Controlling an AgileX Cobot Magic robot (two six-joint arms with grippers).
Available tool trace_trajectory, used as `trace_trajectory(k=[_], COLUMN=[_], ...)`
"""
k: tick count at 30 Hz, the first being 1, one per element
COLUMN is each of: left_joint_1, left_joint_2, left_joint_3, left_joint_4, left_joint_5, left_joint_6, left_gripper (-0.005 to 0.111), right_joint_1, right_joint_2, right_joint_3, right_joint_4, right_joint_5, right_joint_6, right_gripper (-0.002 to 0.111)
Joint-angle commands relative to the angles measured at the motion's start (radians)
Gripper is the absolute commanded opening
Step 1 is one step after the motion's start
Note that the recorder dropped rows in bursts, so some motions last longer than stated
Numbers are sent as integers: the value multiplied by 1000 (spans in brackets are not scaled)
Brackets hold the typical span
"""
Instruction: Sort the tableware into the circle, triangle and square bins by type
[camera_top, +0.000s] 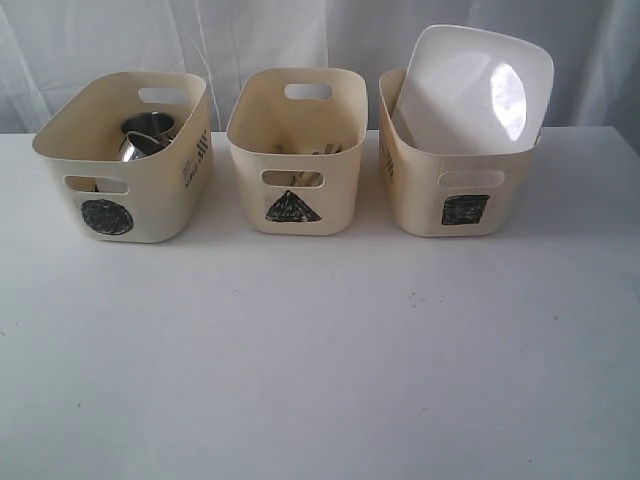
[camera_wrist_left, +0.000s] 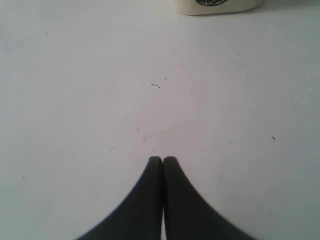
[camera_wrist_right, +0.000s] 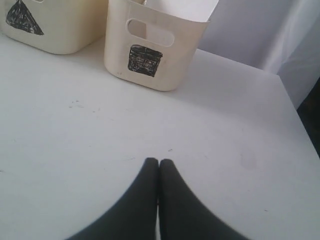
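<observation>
Reading marks: we see a black scribbled circle, triangle and square on the fronts.
Tubs: three cream plastic tubs on the white table (camera_top: 320, 380); circle tub (camera_top: 160, 205) at 10 o'clock, triangle tub (camera_top: 340, 185) at 12, square tub (camera_top: 415, 190) at 2.
Circle tub: shiny steel mugs (camera_top: 150, 132).
Triangle tub: wooden chopsticks (camera_top: 312, 151).
Square tub: one large white rounded-square plate (camera_top: 475, 90), tilted.
Tools: left gripper (camera_wrist_left: 163, 160) and right gripper (camera_wrist_right: 159, 161), black, pressed closed, empty.

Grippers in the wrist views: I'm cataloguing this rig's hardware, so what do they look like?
The left gripper and right gripper look alike: each has two plain matte black fingers, broad at the base and curving inward to narrow, rounded tips. No cables, markings or labels show on them. The arms themselves are out of sight in every view.
</observation>
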Motion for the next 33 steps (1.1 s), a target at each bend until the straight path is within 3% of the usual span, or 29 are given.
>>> trace_trajectory(k=[1, 10, 15, 33], left_joint_1=[2, 2, 2, 2], left_joint_2=[-3, -3, -3, -3], left_joint_3=[9, 9, 9, 9], left_joint_4=[1, 1, 1, 1], left_joint_5=[7, 7, 7, 7], left_joint_6=[-2, -2, -2, -2], left_gripper=[0, 0, 0, 0], right_joint_1=[6, 6, 6, 6], right_joint_2=[-3, -3, -3, -3], right_joint_3=[-1, -1, -1, -1], right_joint_4=[2, -2, -104, -104], right_joint_5=[-4, -7, -13, -13], right_joint_6=[-8, -8, -8, -8], right_gripper=[0, 0, 0, 0])
